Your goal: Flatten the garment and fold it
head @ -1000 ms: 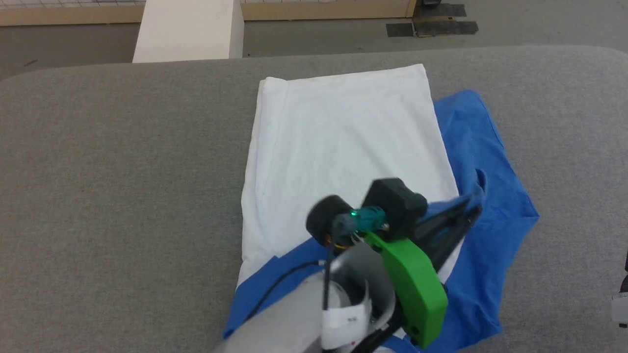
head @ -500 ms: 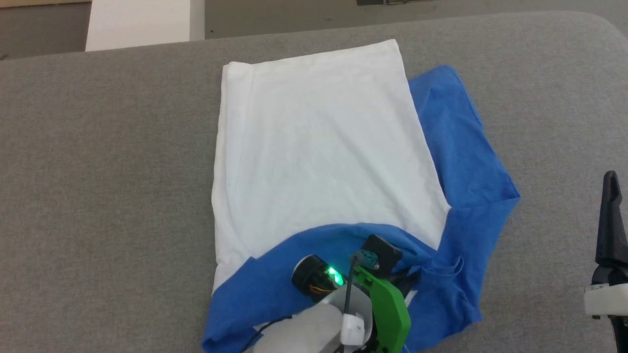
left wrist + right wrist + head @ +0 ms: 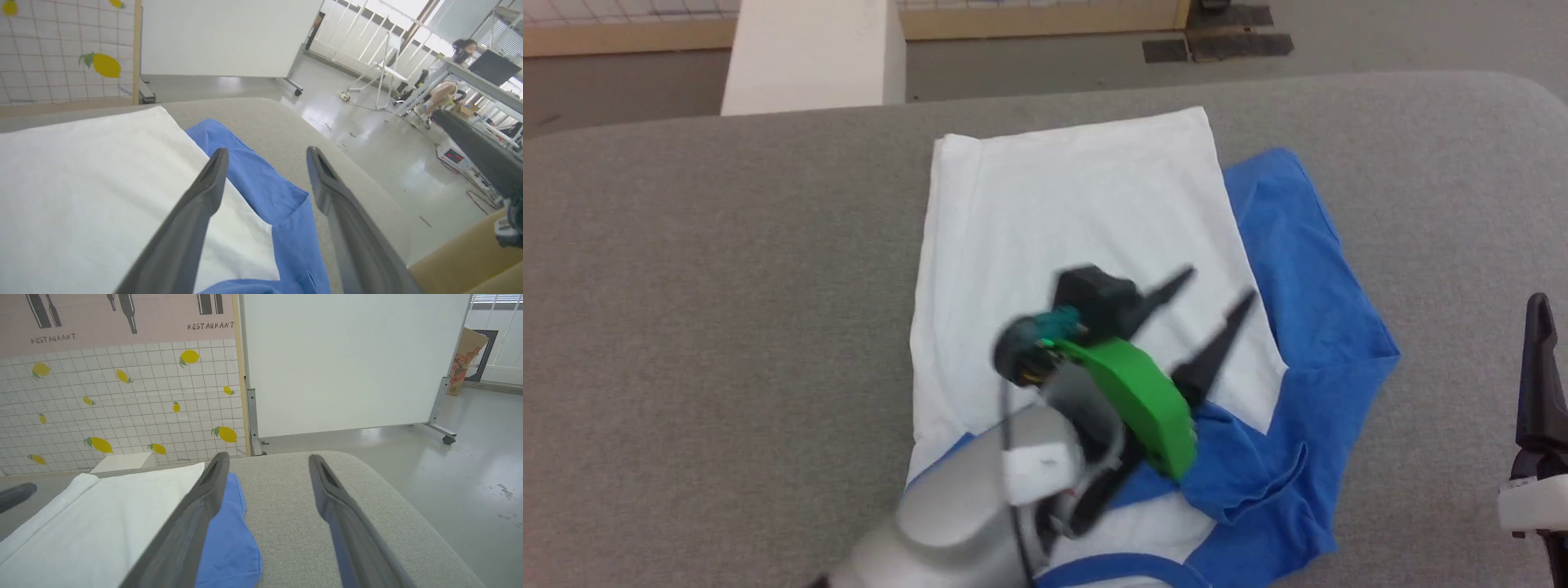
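I see the shirt [image 3: 1078, 204] lying mid-frame in the head view on the grey padded table [image 3: 686, 286]. Its white body is folded into a long panel running toward the top of the frame. A blue sleeve [image 3: 1298, 245] is spread out to its right, and more blue cloth is bunched at the lower centre. My left gripper [image 3: 1221, 282] is over the lower right part of the panel, fingers spread apart and empty. My right gripper [image 3: 1539, 327] stands at the right edge of the frame, off the shirt. Its wrist view shows its fingers [image 3: 204, 506] apart with nothing between them.
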Motion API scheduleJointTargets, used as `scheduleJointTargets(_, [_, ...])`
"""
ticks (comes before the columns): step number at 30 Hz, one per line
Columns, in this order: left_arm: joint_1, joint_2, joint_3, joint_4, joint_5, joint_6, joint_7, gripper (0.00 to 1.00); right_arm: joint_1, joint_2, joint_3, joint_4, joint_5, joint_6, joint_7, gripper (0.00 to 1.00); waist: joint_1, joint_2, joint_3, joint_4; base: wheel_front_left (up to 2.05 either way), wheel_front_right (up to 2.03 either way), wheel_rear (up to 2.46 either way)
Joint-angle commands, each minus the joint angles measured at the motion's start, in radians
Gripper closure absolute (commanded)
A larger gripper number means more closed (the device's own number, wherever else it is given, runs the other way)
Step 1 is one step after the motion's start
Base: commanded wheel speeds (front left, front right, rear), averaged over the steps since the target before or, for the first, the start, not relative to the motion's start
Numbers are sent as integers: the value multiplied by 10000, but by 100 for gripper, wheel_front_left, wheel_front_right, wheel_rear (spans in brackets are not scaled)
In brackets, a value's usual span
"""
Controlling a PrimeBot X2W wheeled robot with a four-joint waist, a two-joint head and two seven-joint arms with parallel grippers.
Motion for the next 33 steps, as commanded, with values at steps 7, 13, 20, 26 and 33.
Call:
scheduleJointTargets(7, [601,2653,1931,-2201,593,1794,-1192,0,282,9,135,-74,-11,-15,131,0,1,-1,-522,470,0,0,0])
scheduleJointTargets(13, [3355,4721,4058,-4652,1002,3617,-1800,0,508,9,158,118,159,-15,-30,0,1,-1,-478,579,0,0,0])
scheduleJointTargets(20, [6584,4758,5349,-5899,2424,4366,-1861,0,757,9,215,354,239,-15,-179,0,1,-1,-410,700,0,0,0])
scheduleJointTargets(26, [8091,3562,6301,-6025,3304,4239,-1863,0,904,9,99,623,351,-15,-266,0,1,-1,-346,789,0,0,0])
scheduleJointTargets(33, [8096,2743,6796,-6008,3928,3326,-1864,0,263,9,84,535,85,-15,99,0,1,-1,36,745,0,0,0])
